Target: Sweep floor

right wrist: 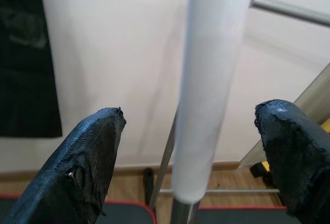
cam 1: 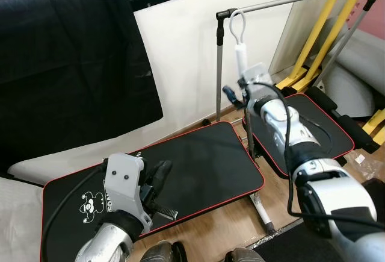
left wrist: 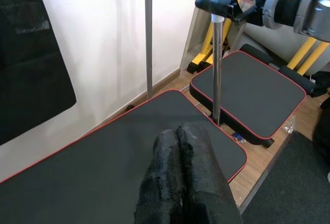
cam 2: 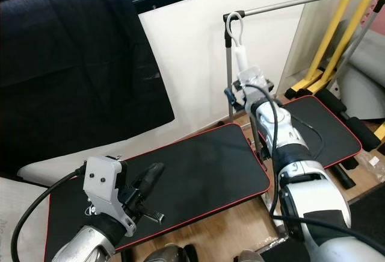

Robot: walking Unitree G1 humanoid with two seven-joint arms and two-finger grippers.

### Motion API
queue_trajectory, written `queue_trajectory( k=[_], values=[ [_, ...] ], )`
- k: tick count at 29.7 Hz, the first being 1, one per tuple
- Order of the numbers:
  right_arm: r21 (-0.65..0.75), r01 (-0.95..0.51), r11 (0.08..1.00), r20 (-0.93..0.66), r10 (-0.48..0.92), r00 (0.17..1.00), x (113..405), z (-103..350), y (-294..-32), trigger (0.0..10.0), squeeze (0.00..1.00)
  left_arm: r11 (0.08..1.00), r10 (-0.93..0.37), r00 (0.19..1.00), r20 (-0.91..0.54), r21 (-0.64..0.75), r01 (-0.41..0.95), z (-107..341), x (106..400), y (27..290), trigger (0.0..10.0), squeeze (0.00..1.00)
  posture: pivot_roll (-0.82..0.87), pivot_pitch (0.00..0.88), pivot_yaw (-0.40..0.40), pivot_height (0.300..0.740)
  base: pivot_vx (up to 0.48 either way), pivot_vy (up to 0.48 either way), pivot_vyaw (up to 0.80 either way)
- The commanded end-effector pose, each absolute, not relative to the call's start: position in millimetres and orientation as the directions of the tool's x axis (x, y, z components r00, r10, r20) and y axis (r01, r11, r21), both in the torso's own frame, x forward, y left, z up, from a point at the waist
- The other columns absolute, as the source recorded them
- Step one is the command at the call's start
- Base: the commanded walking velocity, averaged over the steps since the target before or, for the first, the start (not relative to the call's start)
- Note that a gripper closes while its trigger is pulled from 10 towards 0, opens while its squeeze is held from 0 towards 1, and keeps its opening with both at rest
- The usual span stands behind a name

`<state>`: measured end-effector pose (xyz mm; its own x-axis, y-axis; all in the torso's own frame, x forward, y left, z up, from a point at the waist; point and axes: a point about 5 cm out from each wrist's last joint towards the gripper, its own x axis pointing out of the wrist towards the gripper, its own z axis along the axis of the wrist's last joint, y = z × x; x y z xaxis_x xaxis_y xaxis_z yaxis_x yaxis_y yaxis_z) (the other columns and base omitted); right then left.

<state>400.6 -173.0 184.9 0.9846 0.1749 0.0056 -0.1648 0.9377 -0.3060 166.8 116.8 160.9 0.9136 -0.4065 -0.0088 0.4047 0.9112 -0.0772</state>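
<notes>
Right wrist view: right end effector (right wrist: 188, 157) fingers apart, straddling the upright white broom handle (right wrist: 209, 80), untouched. Left end effector (left wrist: 180, 152), fingers together, sits farther off.

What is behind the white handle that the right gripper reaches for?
Behind the white handle, between the open fingers of the right gripper, stand a cream wall and a grey rail. The handle covers the part directly behind it.

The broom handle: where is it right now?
The white broom handle stands upright right of centre, its loop in front of the grey rail, with the open right pincer around it.
</notes>
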Motion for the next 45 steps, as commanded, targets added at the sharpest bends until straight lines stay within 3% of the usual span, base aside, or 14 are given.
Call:
queue_trajectory(
  k=[1,15,16,17,32,36,40,41,45],
  values=[
    [-0.269,-0.146,0.952,0.015,0.156,0.988,401,184,-175,10.0,0.0,0.917,-0.395,0.918,-0.034,-0.08,0.391,160,162,118,10.0,0.0,0.01,0.211,0.025,0.74,0.0,0.0,0.0],
    [-0.24,-0.155,0.958,0.041,0.17,0.985,407,195,-172,10.0,0.0,0.919,-0.391,0.92,-0.042,-0.083,0.386,175,136,121,10.0,0.0,0.1,0.317,0.056,0.74,0.0,0.0,0.0],
    [-0.249,-0.141,0.958,0.056,0.16,0.986,408,200,-174,0.8,0.0,0.92,-0.385,0.922,-0.035,-0.086,0.381,178,131,122,10.0,0.0,0.11,0.337,0.063,0.74,0.0,0.0,0.0],
    [-0.263,-0.122,0.957,0.077,0.147,0.986,409,205,-177,0.0,0.0,0.921,-0.382,0.924,-0.025,-0.092,0.379,180,127,123,10.0,0.0,0.12,0.35,0.067,0.74,0.0,0.0,0.0],
    [-0.301,-0.033,0.953,0.216,0.102,0.971,410,239,-202,0.0,0.0,0.917,-0.386,0.922,-0.005,-0.112,0.384,182,123,122,10.0,0.0,0.11,0.35,0.068,0.74,0.0,0.0,0.0],
    [-0.339,-0.037,0.94,0.252,0.128,0.959,405,247,-214,0.0,0.0,0.918,-0.387,0.922,-0.009,-0.101,0.384,183,129,121,10.0,0.0,0.07,0.293,0.046,0.74,0.0,0.0,0.0],
    [-0.358,-0.084,0.93,0.247,0.181,0.952,401,249,-224,0.0,0.0,0.919,-0.386,0.922,-0.003,-0.09,0.384,181,135,121,10.0,0.0,0.05,0.265,0.036,0.74,0.0,0.0,0.0],
    [-0.385,-0.254,0.887,0.195,0.348,0.917,387,250,-235,0.0,0.0,0.918,-0.391,0.92,0.013,-0.074,0.39,176,146,121,10.0,0.0,0.0,0.216,0.03,0.74,0.0,0.0,0.0],
    [-0.41,-0.377,0.831,0.139,0.465,0.874,373,251,-240,0.0,0.0,0.916,-0.397,0.918,0.022,-0.064,0.397,173,154,121,10.0,0.0,-0.01,0.195,0.028,0.74,0.0,0.0,0.0]
  ],
)
